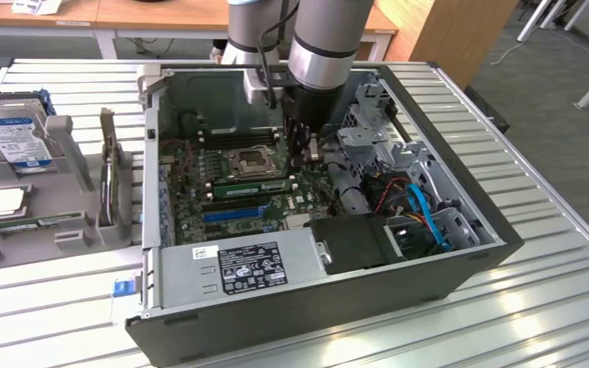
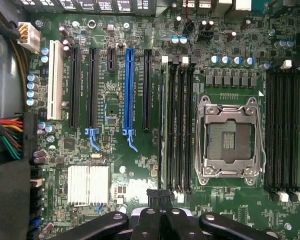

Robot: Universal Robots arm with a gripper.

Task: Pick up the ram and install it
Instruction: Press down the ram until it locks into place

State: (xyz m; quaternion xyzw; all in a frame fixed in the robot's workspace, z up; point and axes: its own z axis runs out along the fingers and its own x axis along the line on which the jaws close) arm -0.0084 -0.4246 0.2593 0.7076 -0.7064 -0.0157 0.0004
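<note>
Ram (image 1: pixel 248 186) sits on edge in the memory slot just beside the empty CPU socket (image 1: pixel 249 159), inside the PC case (image 1: pixel 376 307). Its long axis follows the slot, across the exterior view left to right. My gripper (image 2: pixel 160 196) is clenched and empty at the ram's end, probably pressing it home.

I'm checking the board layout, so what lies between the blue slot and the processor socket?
In the wrist view, between the blue slot and the processor socket lie one black expansion slot and a bank of memory slots.
</note>
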